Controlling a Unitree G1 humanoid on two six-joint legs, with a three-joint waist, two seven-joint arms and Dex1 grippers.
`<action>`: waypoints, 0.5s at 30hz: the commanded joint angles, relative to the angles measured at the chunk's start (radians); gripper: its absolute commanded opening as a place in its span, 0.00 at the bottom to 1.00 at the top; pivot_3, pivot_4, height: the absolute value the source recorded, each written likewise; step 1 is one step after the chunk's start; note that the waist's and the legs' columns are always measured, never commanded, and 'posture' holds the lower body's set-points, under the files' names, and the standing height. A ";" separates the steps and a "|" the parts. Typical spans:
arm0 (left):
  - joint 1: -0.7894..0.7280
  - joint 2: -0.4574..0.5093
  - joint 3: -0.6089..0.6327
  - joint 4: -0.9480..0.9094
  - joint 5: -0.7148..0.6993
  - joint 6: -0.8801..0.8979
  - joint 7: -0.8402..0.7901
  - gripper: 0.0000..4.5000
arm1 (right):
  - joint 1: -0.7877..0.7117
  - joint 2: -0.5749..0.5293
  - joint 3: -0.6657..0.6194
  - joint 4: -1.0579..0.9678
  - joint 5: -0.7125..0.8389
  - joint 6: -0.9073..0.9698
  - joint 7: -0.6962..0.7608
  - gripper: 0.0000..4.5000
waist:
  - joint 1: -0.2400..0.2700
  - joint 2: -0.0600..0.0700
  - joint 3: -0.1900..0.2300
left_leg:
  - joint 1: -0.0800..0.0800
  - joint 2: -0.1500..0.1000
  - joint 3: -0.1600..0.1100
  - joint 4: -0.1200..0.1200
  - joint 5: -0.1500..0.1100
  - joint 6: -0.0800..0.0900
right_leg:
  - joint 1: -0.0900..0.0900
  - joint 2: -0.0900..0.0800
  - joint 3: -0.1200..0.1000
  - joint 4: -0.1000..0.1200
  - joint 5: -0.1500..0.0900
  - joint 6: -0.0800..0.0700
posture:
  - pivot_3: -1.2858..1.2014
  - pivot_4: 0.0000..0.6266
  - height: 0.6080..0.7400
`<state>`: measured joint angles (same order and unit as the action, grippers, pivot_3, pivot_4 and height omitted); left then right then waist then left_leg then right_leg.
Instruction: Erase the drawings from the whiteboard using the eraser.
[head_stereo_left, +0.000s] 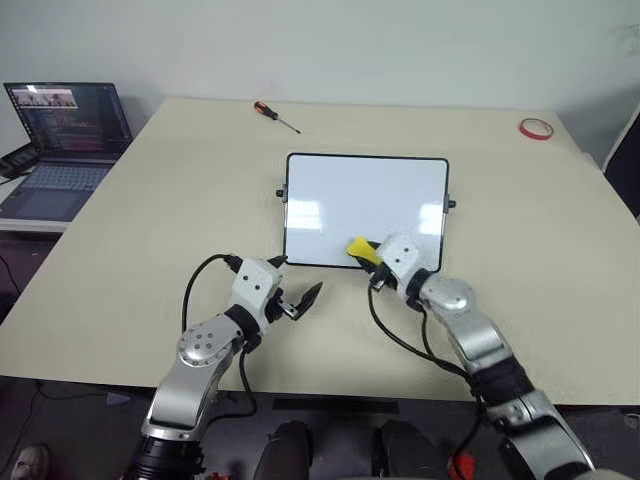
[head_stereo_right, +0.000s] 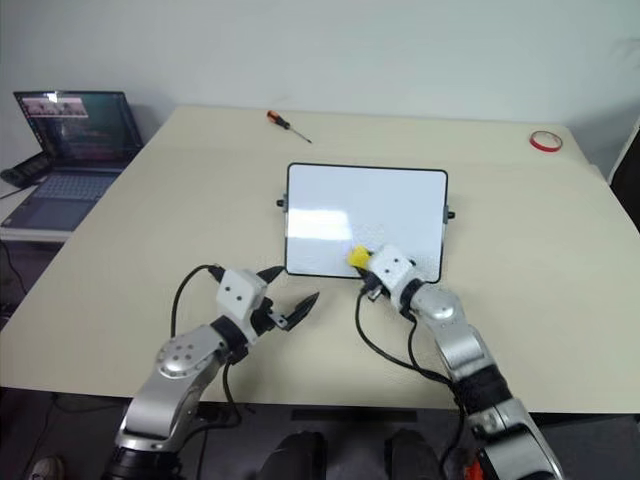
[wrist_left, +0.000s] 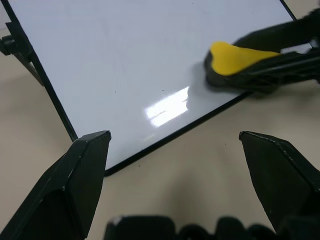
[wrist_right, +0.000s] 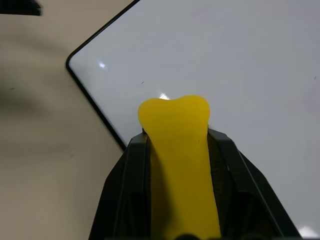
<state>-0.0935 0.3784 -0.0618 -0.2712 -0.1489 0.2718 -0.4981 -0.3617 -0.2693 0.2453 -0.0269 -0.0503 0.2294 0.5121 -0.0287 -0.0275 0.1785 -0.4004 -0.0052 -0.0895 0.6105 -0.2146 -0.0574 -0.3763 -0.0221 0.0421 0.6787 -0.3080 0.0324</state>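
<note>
The whiteboard (head_stereo_left: 366, 208) stands tilted on the table's middle, glossy white in a thin black frame. Its surface looks bare, with no drawings showing. My right gripper (head_stereo_left: 366, 256) is shut on the yellow eraser (head_stereo_left: 360, 249), which is squeezed between the fingers and sticks out over the board's near edge. In the right wrist view the eraser (wrist_right: 176, 150) points across the board's white face. My left gripper (head_stereo_left: 296, 298) stands open just in front of the board's near left corner, nothing between its fingers. From the left wrist the eraser (wrist_left: 240, 57) lies against the board (wrist_left: 125, 60).
A red-handled screwdriver (head_stereo_left: 275, 115) lies beyond the board at the table's far side. A red tape ring (head_stereo_left: 536, 128) sits at the far right corner. An open laptop (head_stereo_left: 65, 140) stands on a separate surface to the left. A dark chair edge (head_stereo_left: 625, 160) is at the right.
</note>
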 joint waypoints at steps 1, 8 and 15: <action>-0.043 -0.012 -0.006 0.004 -0.018 -0.030 -0.024 1.00 | 0.051 -0.027 -0.066 -0.205 0.035 0.143 -0.012 0.27 | 0.000 0.000 0.000 | 0.000 0.000 0.000 0.000 0.000 0.000 | 0.000 0.000 -0.001 0.000 0.000 0.000 | 0.52 0.24 1.00; -0.164 -0.032 -0.051 0.123 -0.068 -0.046 -0.154 1.00 | 0.188 -0.074 -0.218 -0.472 0.052 0.426 -0.085 0.27 | 0.000 0.000 0.000 | 0.000 -0.001 0.003 0.000 0.000 -0.001 | 0.001 0.001 -0.002 -0.001 -0.001 0.001 | 0.52 0.24 1.00; -0.361 -0.069 -0.123 0.338 -0.106 -0.055 -0.355 1.00 | 0.312 -0.118 -0.354 -0.630 0.054 0.604 -0.134 0.27 | -0.001 0.000 0.001 | 0.000 -0.002 0.005 0.000 0.000 0.000 | 0.001 0.002 -0.003 -0.001 -0.002 0.003 | 0.52 0.24 1.00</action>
<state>-0.4171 0.3178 -0.1574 0.0380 -0.2361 0.2337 -0.7920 -0.0553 -0.3838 -0.0460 -0.5903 -0.0136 0.7986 0.3977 -0.0293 -0.0280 0.1792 -0.4000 -0.0074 -0.0838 0.6103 -0.2150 -0.0579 -0.3755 -0.0197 0.0390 0.6781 -0.3099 0.0354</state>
